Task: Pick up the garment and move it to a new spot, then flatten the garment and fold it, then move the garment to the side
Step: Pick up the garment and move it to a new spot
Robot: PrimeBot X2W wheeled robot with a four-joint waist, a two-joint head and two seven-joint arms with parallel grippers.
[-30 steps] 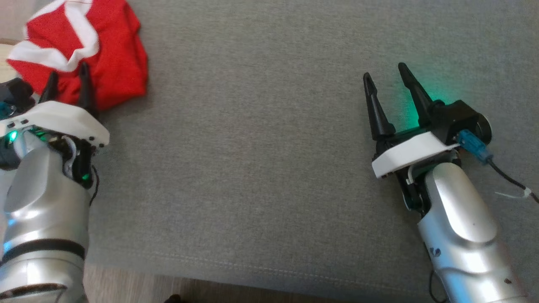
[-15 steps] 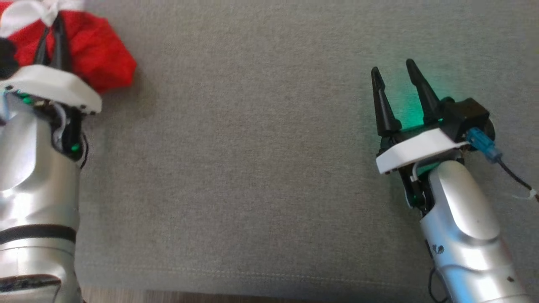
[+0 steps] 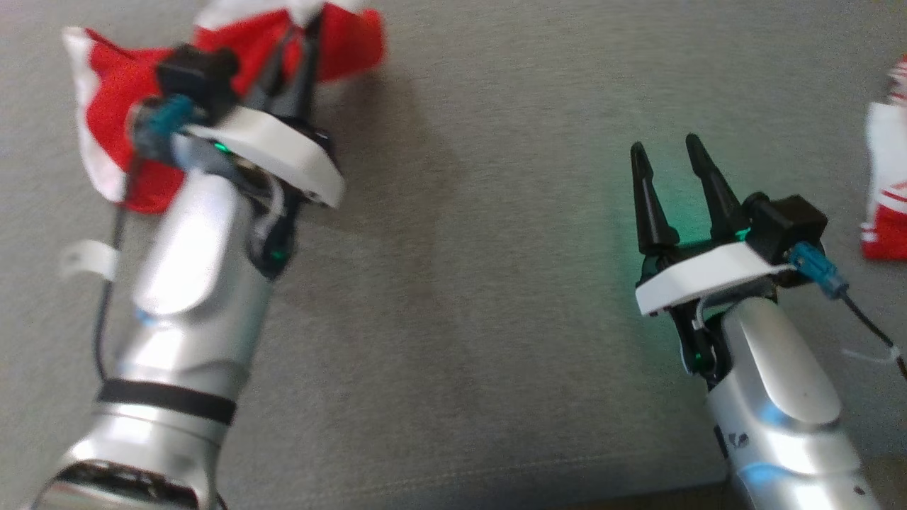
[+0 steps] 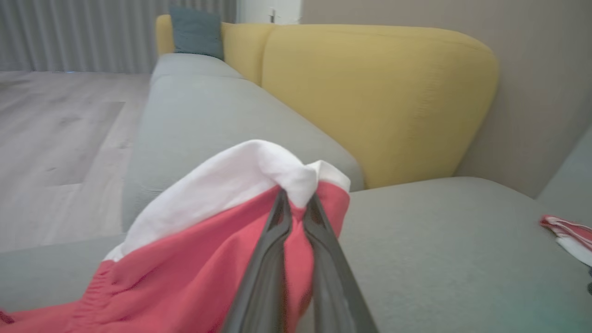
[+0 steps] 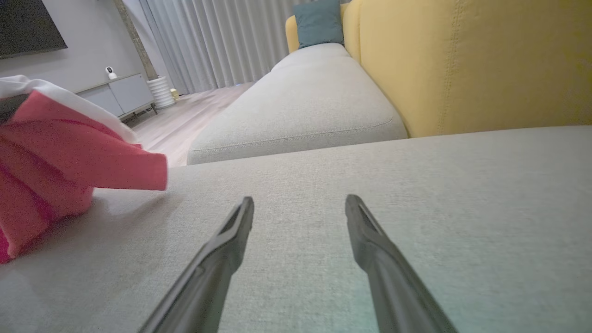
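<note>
Your left gripper (image 3: 301,34) has its two dark fingers squeezed together on the garment (image 3: 113,92), a red piece of clothing with white bands. In the left wrist view the fingers (image 4: 277,240) meet right at a bunched-up fold where the white band sits on top of the red cloth (image 4: 185,263). The pinched part is held up above the gray sofa seat (image 3: 460,283), and the rest of the cloth hangs down from it. In the right wrist view the garment (image 5: 69,162) hangs at the far left, and its low end seems to rest on the seat. Your right gripper (image 3: 665,145) is well apart from it, over on the right side of the seat. Its fingers stand wide apart with nothing between them, and bare gray seat shows in the gap (image 5: 299,201). A green glow lies on the seat by that gripper. A second red and white cloth (image 3: 886,191) lies at the far right edge of the seat. Behind the seat is a yellow backrest (image 4: 370,92), and a blue cushion (image 4: 196,30) sits far back on the sofa.
</note>
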